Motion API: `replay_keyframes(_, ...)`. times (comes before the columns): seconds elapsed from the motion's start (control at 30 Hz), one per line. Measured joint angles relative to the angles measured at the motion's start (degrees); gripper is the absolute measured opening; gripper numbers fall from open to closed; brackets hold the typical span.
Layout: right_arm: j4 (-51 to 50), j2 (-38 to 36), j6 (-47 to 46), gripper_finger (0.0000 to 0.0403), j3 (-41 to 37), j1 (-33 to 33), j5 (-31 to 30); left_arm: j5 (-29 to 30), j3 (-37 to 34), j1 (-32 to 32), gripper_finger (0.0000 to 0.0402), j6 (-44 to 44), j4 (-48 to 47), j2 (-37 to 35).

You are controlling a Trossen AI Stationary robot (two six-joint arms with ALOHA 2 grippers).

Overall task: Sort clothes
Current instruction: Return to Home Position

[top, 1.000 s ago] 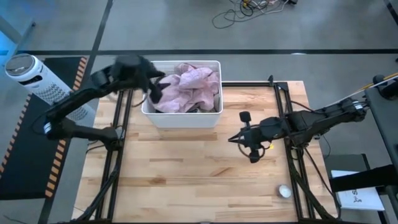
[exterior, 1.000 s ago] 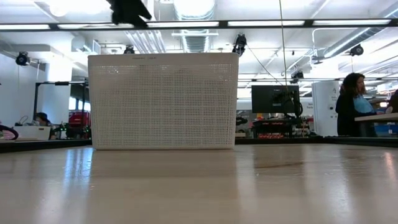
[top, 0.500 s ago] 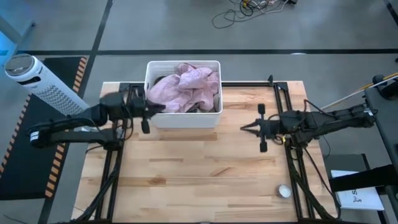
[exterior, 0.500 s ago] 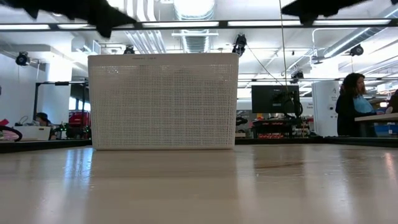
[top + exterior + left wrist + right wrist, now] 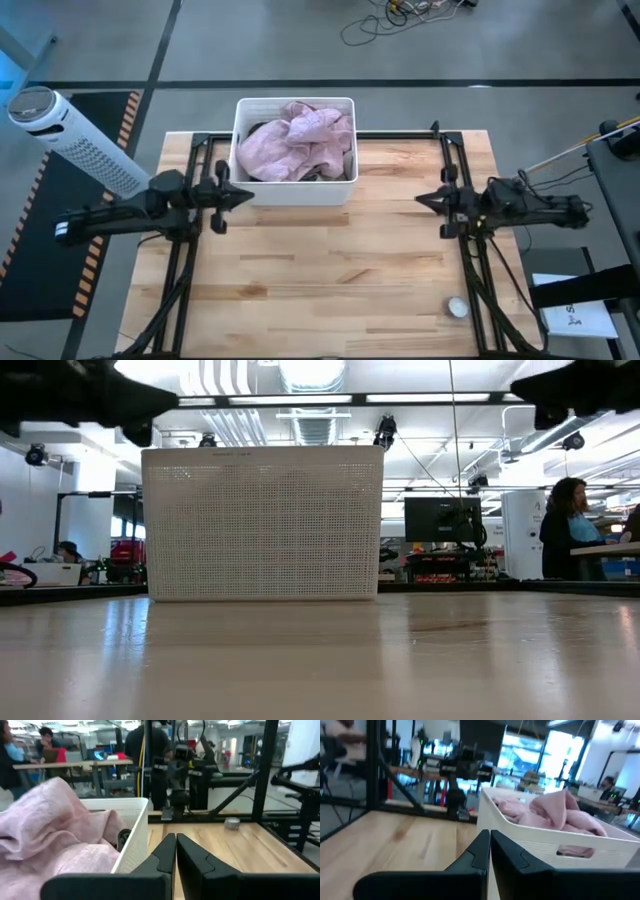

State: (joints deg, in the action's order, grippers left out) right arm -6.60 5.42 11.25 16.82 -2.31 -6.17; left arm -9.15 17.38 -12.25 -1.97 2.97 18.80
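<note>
A white plastic bin [image 5: 293, 192] stands at the table's far middle, its perforated wall [image 5: 262, 522] filling the left-centre part of the low view. The clothes lie heaped inside it: a pale pink shirt [image 5: 300, 142] on top, dark garments [image 5: 262, 128] showing beneath at the edges. The pink shirt [image 5: 55, 835] also rises above the rim in both wrist views [image 5: 555, 812]. My left gripper [image 5: 245, 197] lies level just left of the bin's near left corner, shut and empty [image 5: 175, 842]. My right gripper [image 5: 420, 199] lies level to the right of the bin, shut and empty [image 5: 489, 840].
A small white round thing [image 5: 457, 307] lies near the table's front right corner. Black frame rails [image 5: 190, 250] run along both table sides. A white perforated cylinder [image 5: 70, 135] lies off the left edge. People sit in the room beyond [image 5: 565, 510]. Bare wood [image 5: 320, 270] spreads in front of the bin.
My left gripper has drawn back from above the bin's left side, toward the table's left and near edges, and come down to lie level beside the bin. My right gripper has pulled back toward the table's right edge. The clothes have stayed in the bin.
</note>
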Motion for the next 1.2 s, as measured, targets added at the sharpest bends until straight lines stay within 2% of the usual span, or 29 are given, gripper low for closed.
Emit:
replay_keyframes(0.1, 1.96, -5.51, -0.58, 0.0000, -3.72, 0.00, 0.02, 3.05, -1.73, 1.92, 0.0000, 0.17, -3.51, -5.45)
replay_keyframes(0.23, 2.34, -4.50, -3.42, 0.0000, -7.59, 0.00, -1.89, 6.90, -4.91, 5.11, 0.0000, 0.58, -6.48, -11.17)
replay_keyframes(0.53, 8.86, -5.38, -6.78, 0.0000, -15.84, -0.01, -2.89, 14.17, -16.75, 10.76, 0.0000, 2.75, -1.01, -18.68)
replay_keyframes(0.93, 8.72, -4.87, -7.16, 0.0000, -16.07, -0.02, -1.81, 15.59, -16.78, 13.11, 0.0000, 3.61, -0.99, -17.90)
replay_keyframes(1.1, 9.15, -4.73, -6.37, 0.0000, -16.09, -0.02, -5.63, 15.61, -16.80, 13.11, 0.0000, 4.19, -1.02, -16.79)
replay_keyframes(1.2, 9.12, -4.15, -3.50, 0.0000, -16.09, 0.00, -5.78, 15.63, -16.67, 13.11, 0.0001, 4.21, -1.16, -15.55)
